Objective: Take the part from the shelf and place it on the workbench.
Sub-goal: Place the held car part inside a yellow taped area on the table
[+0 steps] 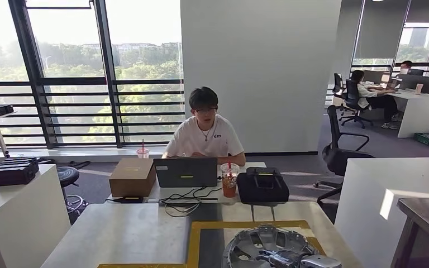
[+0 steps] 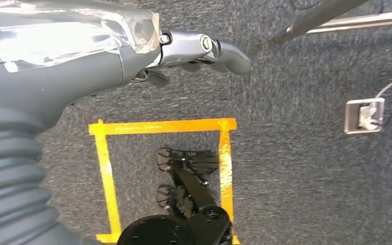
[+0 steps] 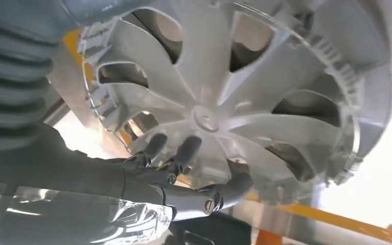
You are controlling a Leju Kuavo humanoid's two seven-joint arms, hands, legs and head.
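Where the head view looks down: the silver wheel cover lies on the grey workbench, inside a yellow tape frame, with the right hand on its near side.
Right wrist view adds: the wheel cover's curved spokes and centre hub seen from close up, and the dark fingers over the spokes just beside the hub.
Right hand state: fingers over the spokes, not gripping the wheel cover.
Left wrist view adds: the left hand hanging over dark carpet, a yellow tape square on the floor below the fingers, and a metal floor socket well apart from them.
Left hand state: fingers stretched out, nothing in them.
Containers beyond the fingers, head view: a clear cup with reddish drink and a red straw; a closed brown cardboard box; a closed black bag; a second cup with a straw behind the box.
Also on that far table: an open laptop, with a person seated behind it.
Side counter: a black case on a white counter.
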